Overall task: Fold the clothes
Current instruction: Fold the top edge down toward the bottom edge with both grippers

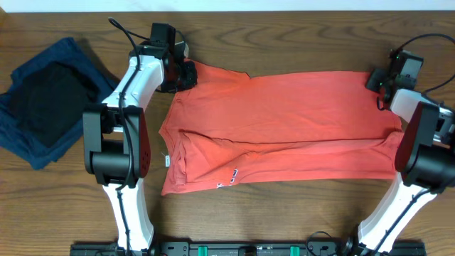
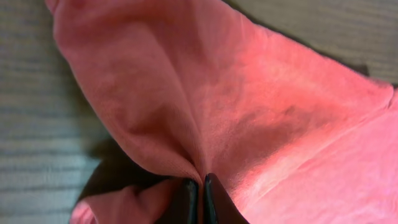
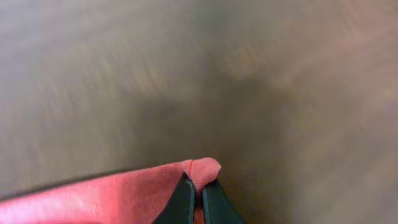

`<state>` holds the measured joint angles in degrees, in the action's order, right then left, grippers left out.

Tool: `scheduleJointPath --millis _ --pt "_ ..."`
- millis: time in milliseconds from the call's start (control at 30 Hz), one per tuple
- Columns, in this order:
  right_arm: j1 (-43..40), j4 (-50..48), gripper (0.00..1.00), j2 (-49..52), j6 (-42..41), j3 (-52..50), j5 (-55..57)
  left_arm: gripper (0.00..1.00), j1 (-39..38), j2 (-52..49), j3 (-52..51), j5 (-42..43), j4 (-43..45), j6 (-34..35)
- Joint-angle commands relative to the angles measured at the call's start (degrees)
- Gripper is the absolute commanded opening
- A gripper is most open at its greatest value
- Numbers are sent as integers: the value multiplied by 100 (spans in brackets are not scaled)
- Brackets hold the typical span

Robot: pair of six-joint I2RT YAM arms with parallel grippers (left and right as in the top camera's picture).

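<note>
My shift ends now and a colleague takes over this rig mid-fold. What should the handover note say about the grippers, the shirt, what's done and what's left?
Left gripper: shut on the T-shirt at its far-left corner.
Right gripper: shut on its far-right corner.
Shirt: spread sideways on the table, collar to the left.
Done: the near edge looks folded over once.
Aside: the navy garment under the black garment, far left, apart from the shirt.
Left: probably bring the gripped far edge to the near side, then fold shorter.

T-shirt (image 1: 284, 121) 1 | navy garment (image 1: 30, 151) 1 | black garment (image 1: 50, 103) 1 | robot arms (image 1: 135, 84) (image 1: 416, 117) 2
</note>
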<state>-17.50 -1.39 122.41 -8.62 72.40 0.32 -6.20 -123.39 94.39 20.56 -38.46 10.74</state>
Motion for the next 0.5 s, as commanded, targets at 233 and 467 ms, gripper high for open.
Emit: scheduleJointPath --millis 233,467 --pt "-302 2216 4 -1967 -52 -153 1012 6 39 1172 -42 -61 -1585 70" --pt "-461 3746 4 -2533 -55 -153 1261 6 39 1397 -42 -63 -3025 68"
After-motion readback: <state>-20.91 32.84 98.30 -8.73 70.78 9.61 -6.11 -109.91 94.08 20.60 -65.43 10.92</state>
